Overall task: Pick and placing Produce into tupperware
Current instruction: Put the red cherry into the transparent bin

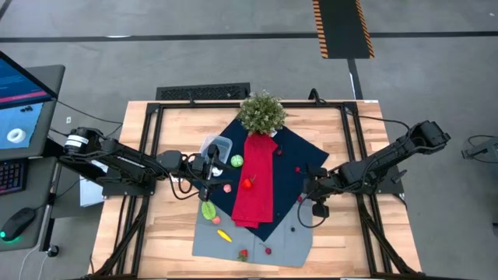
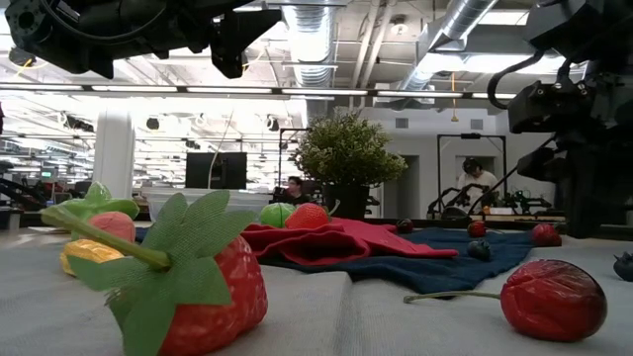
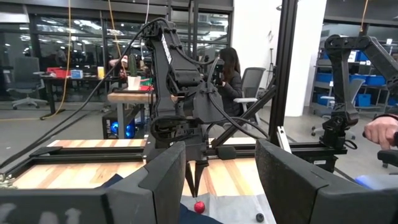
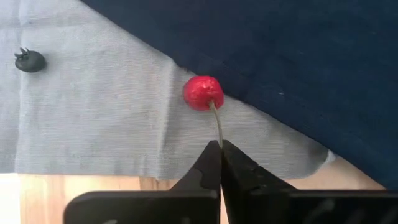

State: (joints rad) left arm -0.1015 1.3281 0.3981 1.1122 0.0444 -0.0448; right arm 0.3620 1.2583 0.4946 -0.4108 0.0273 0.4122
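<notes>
Item: cherry (image 4: pixel 202 93), red, lying on the grey cloth (image 4: pixel 93 118) at the navy cloth's (image 4: pixel 280 56) edge. My right gripper (image 4: pixel 220 149) has its jaws pinched closed on the cherry's stem. My left gripper (image 3: pixel 217 180) hangs with jaws apart, empty, next to the tupperware (image 1: pixel 217 147). Remaining produce I count scattered over the cloths, outside the container

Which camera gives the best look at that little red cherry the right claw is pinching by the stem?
The right wrist view: the cherry lies on the grey cloth, its stem pinched in the right gripper. The left wrist view shows it small and distant; in the other two views it is small too.
</notes>
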